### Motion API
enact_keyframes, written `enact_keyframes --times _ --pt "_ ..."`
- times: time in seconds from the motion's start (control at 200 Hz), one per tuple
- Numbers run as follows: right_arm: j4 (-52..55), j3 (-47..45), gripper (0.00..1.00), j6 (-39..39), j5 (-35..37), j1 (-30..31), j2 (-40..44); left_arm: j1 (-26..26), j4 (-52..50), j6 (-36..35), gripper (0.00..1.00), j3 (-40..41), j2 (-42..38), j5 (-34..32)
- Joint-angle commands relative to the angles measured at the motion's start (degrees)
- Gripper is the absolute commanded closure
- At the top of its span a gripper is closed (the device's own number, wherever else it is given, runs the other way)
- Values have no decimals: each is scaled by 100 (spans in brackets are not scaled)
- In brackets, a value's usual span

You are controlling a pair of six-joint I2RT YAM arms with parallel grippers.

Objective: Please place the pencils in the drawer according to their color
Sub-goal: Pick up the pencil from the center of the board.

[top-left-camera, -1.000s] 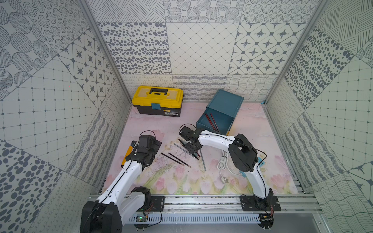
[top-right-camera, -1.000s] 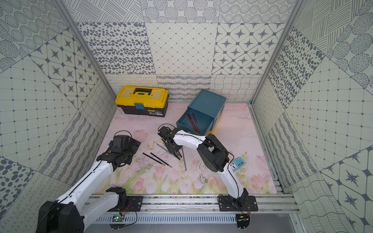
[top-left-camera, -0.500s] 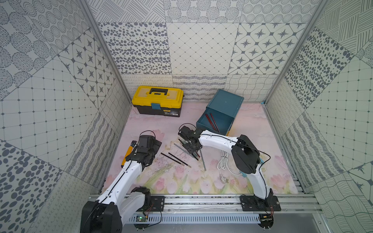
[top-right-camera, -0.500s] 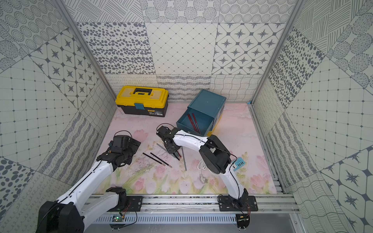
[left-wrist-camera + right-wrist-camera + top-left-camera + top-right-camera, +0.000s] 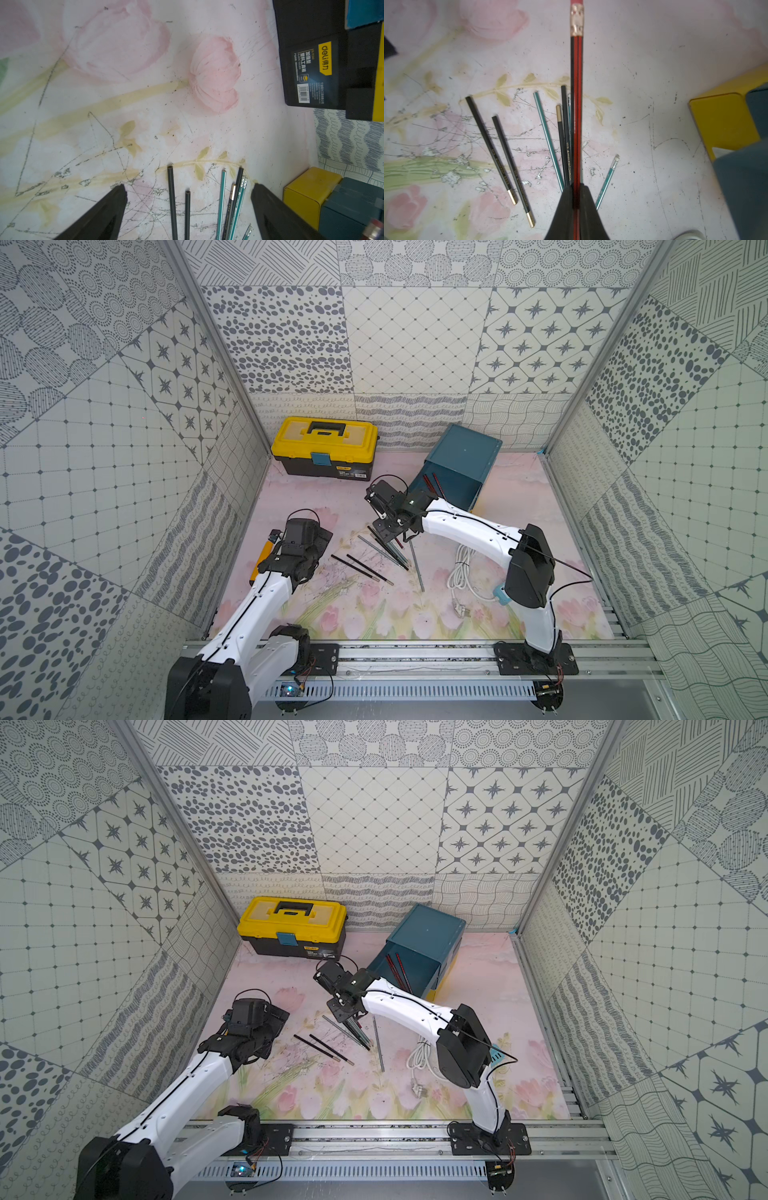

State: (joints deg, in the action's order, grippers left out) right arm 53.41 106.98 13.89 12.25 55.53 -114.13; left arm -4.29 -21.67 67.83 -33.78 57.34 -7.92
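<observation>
1. Both top views: can spot the drawer (image 5: 465, 456) at the back of the mat (image 5: 519, 497), top tray (image 5: 453, 489) slid out with two red pencils (image 5: 428, 485) already inside. Can see the rest of the pencils (image 5: 390, 551) lying flat out front, between the two grippers. Found the right gripper (image 5: 388, 533) low over the bunch nearest the drawer, and the left gripper (image 5: 322, 537) off to the side by two black pencils (image 5: 361, 565), touching neither.
2. Left wrist: seeing fingers (image 5: 104, 214) spread as wide as possible, holding nothing, just loose pencils showing between. Can make out the ends of the black pair and some teal pencils (image 5: 221, 197), clear of both pads. Would guess thin and rolly, so better pinched across mid-shaft.
3. Right wrist: looking at fingers (image 5: 562, 212) clamped tight on one red pencil (image 5: 577, 104), striped red and black, eraser end poking far out ahead, seemingly above the ones on the mat. Can't tell how much sticks out behind. Reckon featherweight, stiff and slick-lacquered, so might pivot in the pinch on the way to the tray. Wouldn't knock the lead tip either, probably brittle.
</observation>
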Motion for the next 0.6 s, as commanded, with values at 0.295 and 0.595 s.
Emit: enact_keyframes --times 0.295,0.595 --pt "35 765 100 -616 219 -87 927 16 -4 -33 1 -24 -5 -43" --pt "70 657 100 -713 629 -718 1433 17 39 -33 1 -44 40 -12"
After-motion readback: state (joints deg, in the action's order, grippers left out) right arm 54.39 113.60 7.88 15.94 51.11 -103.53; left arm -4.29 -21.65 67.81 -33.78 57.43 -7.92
